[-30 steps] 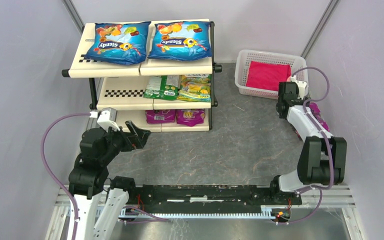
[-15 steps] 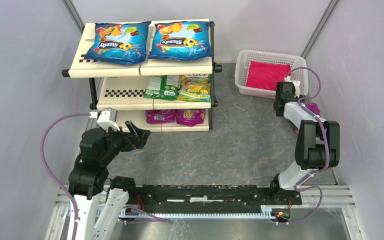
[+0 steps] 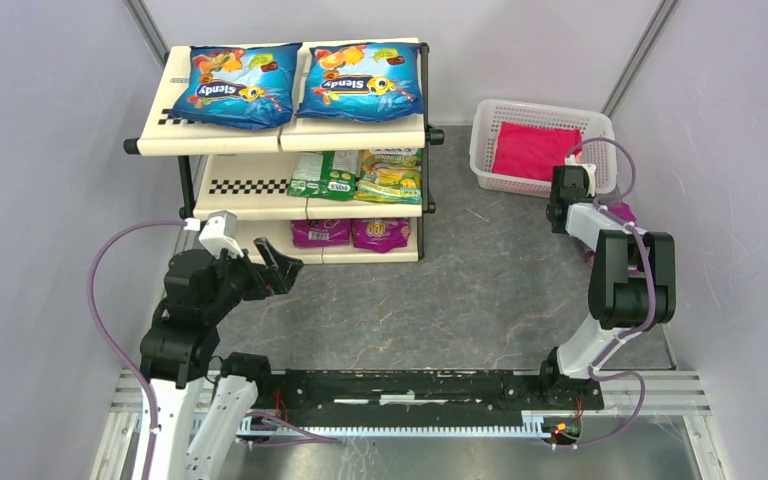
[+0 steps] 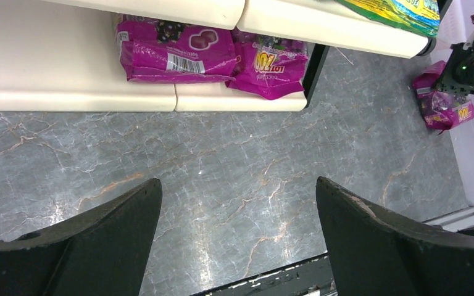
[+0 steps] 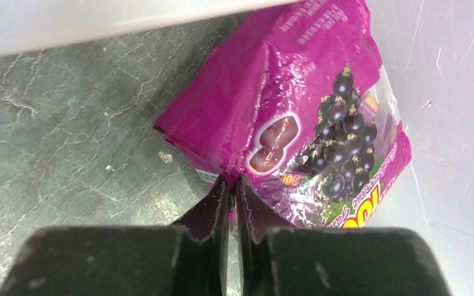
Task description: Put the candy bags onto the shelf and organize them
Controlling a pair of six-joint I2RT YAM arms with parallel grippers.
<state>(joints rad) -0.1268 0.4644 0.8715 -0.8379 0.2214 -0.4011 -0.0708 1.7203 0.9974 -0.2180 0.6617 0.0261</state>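
The shelf [image 3: 245, 200] is the reference for all positions.

Top tier: the left blue bag [image 3: 243, 85] and the right blue bag [image 3: 362, 80] lie flat side by side, edges meeting.

Middle tier, right half: the left green-yellow bag [image 3: 325, 175] and the right green-yellow bag [image 3: 392, 177] lie next to each other, partly under the top tier's overhang.

Bottom tier, right half: the left purple bag [image 3: 321, 233] and the right purple bag [image 3: 381, 234] lie side by side near the front lip.

The loose purple bag [image 5: 308, 117] is off the shelf. It lies on the table [image 3: 480, 290] well to the right of the shelf, about level with the bottom tier. The right gripper [image 5: 229, 180] is at this bag. Its jaws are drawn almost fully together, leaving only a thin slit, and the tips pinch the bag's near edge. The film rises in a crease from that point.

The left gripper [image 4: 237, 185] hovers over the table just in front of the shelf's bottom tier. Its jaws are spread wide and hold nothing.

The white mesh basket [image 3: 485, 150] sits to the right of the shelf and apart from it, level with the top and middle tiers. A red cloth [image 3: 535, 150] lies inside.
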